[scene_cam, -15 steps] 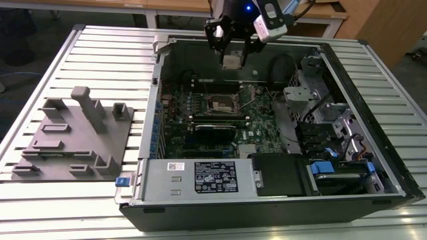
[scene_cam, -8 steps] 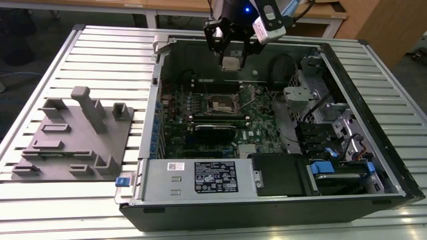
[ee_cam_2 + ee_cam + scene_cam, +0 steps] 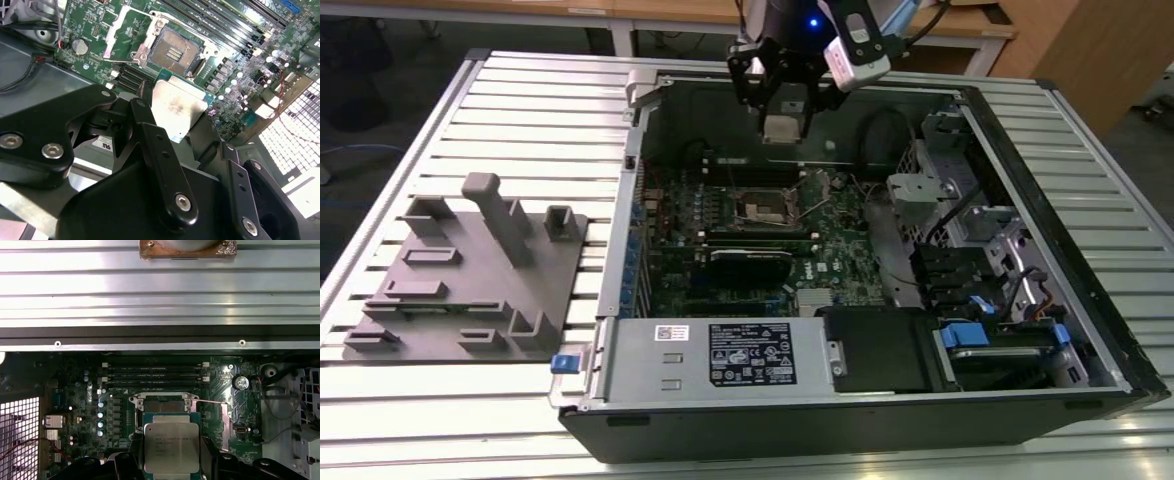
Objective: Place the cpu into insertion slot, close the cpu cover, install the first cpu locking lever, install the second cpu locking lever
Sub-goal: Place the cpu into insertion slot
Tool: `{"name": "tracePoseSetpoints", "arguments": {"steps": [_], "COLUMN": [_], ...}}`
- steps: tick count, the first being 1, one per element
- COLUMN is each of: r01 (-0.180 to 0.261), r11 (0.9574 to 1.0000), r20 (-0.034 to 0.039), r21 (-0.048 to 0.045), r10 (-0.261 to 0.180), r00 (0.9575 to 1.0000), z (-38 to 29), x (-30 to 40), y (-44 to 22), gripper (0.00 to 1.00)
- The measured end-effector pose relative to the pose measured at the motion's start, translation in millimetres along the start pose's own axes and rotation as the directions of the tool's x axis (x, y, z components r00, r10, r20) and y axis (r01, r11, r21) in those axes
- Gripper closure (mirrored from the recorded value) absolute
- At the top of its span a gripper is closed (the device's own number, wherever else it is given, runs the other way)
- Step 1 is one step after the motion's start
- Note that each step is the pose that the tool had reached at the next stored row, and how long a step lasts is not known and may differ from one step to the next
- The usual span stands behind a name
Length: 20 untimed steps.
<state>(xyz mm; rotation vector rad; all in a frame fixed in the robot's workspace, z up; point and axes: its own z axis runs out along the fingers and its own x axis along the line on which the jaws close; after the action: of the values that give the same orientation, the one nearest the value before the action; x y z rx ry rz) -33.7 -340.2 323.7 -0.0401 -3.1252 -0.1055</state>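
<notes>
The cpu point(image 3: 171, 447) sits clamped in the pincer point(image 3: 783, 128), above the motherboard point(image 3: 834, 250) inside the open computer case point(image 3: 854, 430), which lies on the counter point(image 3: 534, 110). Below the pincer, apart from the cpu, the insertion slot point(image 3: 163, 406) lies between the pincer and the memory slots point(image 3: 155, 375). A fixture block point(image 3: 467, 270) rests on the counter, well away from the pincer toward the exterior view's left.

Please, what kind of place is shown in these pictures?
Probably a robotics lab bench: an open computer case sits on a slatted metal table beside a grey fixture plate, and the end effector holds the cpu above the motherboard.
</notes>
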Motion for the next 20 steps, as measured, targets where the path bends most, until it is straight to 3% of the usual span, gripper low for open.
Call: {"name": "tracePoseSetpoints", "arguments": {"steps": [20], "r01": [0.0], "r11": [1.0], "r20": [0.0004], "r21": [0.0022], "r10": [0.0], "r00": [1.0], "z": [5.2], "x": [2.5], "y": [-0.1], "gripper": [0.46]}}
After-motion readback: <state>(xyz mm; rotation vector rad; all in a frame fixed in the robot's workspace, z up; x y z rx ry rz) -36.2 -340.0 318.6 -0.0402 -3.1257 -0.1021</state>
